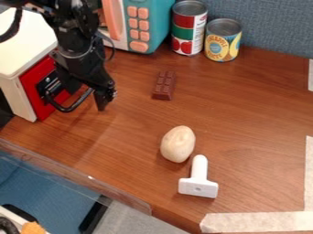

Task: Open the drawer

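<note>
The gripper [89, 95] hangs at the upper left, over the front of the white cabinet [23, 41]. Its fingers stand apart, one close to the red drawer front [32, 87] and the other farther out, beyond the handle. The black curved handle [68, 109] sticks out from the drawer and passes up between them. The drawer front looks flush with the cabinet; its upper and right parts are hidden behind the gripper.
A teal toy microwave [153, 23] and two cans, one red and green [188, 29], one yellow [222, 41], stand at the back. A chocolate bar [164, 85], a toy potato [178, 144] and a white T-shaped tool [198, 180] lie on the table [256, 119].
</note>
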`<act>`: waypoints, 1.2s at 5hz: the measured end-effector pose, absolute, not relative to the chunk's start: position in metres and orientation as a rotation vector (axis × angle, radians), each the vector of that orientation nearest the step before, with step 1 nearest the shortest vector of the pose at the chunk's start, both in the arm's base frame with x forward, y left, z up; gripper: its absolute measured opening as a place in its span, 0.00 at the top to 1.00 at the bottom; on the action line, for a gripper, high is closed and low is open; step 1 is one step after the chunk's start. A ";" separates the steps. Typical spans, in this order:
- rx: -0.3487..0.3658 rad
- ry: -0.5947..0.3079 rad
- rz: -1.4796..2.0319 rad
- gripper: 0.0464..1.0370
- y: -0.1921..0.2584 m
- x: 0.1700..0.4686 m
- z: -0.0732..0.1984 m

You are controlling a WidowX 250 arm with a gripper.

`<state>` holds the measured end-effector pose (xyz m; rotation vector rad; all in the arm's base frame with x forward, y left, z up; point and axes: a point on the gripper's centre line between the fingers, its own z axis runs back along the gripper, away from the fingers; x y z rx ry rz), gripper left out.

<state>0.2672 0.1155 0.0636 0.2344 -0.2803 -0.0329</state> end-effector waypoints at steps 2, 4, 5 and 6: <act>0.263 -0.244 -0.018 0.04 0.128 0.275 0.039; 0.251 -0.241 0.018 0.39 0.131 0.285 0.030; 0.212 -0.215 0.044 0.69 0.127 0.282 0.029; 0.180 -0.196 0.033 0.88 0.113 0.280 0.030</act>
